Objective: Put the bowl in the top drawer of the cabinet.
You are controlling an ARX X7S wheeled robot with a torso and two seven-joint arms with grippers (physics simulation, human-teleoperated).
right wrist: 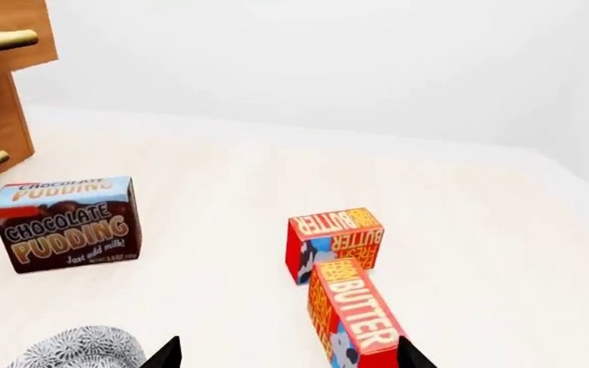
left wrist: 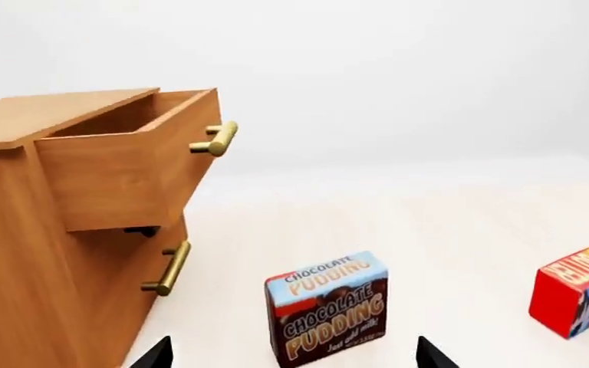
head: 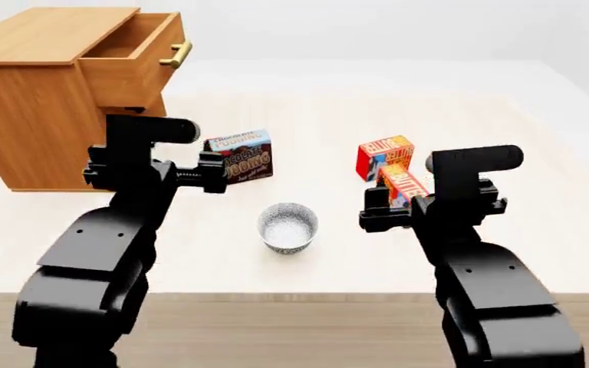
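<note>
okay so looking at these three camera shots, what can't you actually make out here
- Inside of the top drawer: head view shows only part of its cavity; its own front and side walls hide the floor.
- Bowl: right wrist view cuts it off at the frame edge; absent from the left wrist view.
- Left gripper and right gripper: only finger tips show in wrist views; in the head view both are visible at the ends of the arms.
- Butter box: cropped by the left wrist frame edge.

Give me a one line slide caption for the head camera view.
Speckled bowl sits on the table between both arms, top drawer open.
</note>
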